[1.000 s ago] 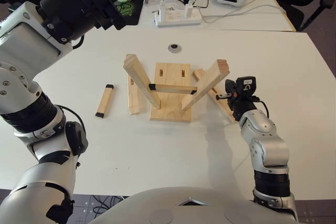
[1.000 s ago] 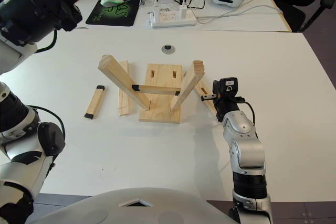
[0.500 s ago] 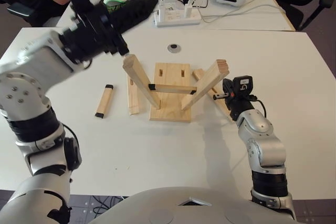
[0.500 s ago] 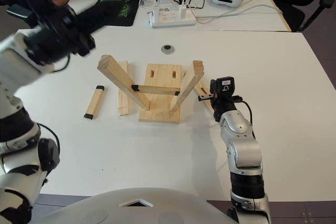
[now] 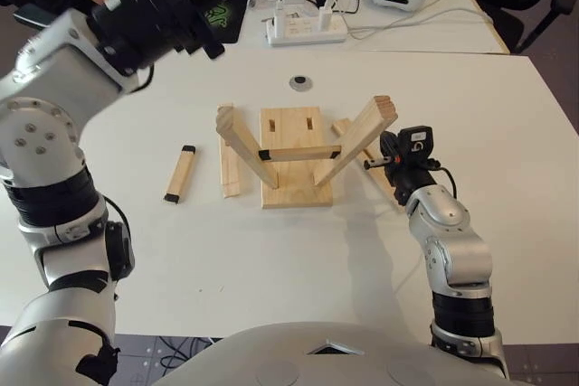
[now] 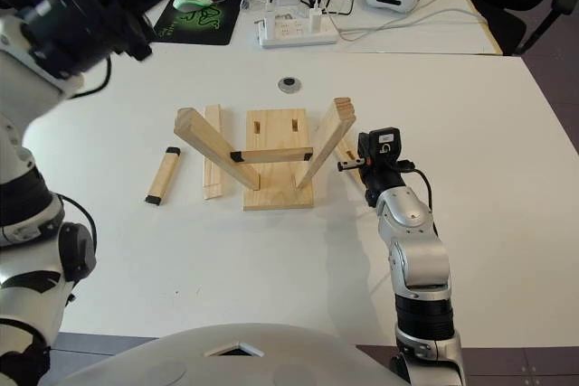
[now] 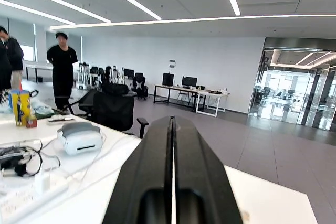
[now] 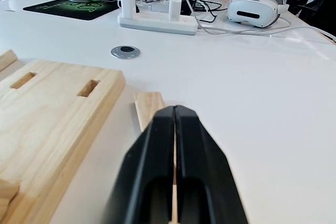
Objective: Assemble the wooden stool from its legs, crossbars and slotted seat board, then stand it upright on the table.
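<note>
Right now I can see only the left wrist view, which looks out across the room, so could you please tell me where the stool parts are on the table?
Observer: The seat board lies flat, and an assembled frame of two legs and a crossbar stands on its near half.
Operator: Thank you. Are any parts lying loose?
Observer: Yes, a short crossbar lies by itself to the robot's left of the board.
Operator: And where is the right gripper?
Observer: The right gripper is shut, low over a loose leg on the board's right side.
</note>
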Controlling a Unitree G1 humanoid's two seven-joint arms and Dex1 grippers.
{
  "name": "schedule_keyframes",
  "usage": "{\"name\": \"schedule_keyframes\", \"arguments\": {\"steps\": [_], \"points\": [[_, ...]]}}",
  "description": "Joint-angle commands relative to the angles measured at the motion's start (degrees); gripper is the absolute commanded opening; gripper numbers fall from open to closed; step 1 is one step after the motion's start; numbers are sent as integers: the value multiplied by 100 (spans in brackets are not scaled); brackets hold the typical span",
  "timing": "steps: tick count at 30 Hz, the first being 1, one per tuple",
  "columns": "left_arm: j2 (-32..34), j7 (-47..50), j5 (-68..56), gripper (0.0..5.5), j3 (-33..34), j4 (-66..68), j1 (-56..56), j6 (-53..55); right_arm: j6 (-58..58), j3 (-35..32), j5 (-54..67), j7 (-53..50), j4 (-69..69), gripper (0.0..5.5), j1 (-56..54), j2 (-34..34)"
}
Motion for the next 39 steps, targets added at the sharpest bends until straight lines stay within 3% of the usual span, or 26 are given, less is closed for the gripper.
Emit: {"name": "schedule_keyframes", "arguments": {"steps": [1, 7, 9, 11, 14, 18, 26, 31, 35, 37, 39], "points": [[56, 344, -653, 1, 156, -4, -597, 249, -49, 24, -46, -16, 88, 0, 15, 66], [110, 0, -550, 1, -412, -437, 889, 612, 34, 57, -39, 19, 16, 0, -51, 73], [378, -826, 552, 1, -1412, -166, 1765, 267, 94, 59, -11, 52, -28, 0, -111, 55], [500, -1309, 1293, 1, -1947, 52, 2170, -92, 133, 97, 10, 106, -29, 0, -198, 29], [169, -1263, 1350, 1, -1725, 57, 1546, -393, 150, 108, 16, 158, -9, 0, -236, -9], [-207, -691, 1020, 1, -958, 254, 243, -641, 128, 114, -14, 182, 28, 0, -103, 5], [194, -365, 307, 1, -87, 425, -1017, -119, 45, 108, -54, 137, 81, 0, 18, 63], [270, -775, 326, 1, -561, 2, 300, 350, 134, 122, -32, 109, -25, 0, 0, 95], [187, -1305, 1009, 1, -1730, -519, 2218, 167, 229, 137, 14, 193, -19, 0, -216, 42], [41, -1225, 1220, 1, -1818, -632, 2373, -53, 245, 154, 27, 261, 17, 0, -307, -3], [-177, -948, 1113, 1, -1477, -612, 1873, -269, 244, 159, 10, 325, 27, 0, -308, -73]]}}
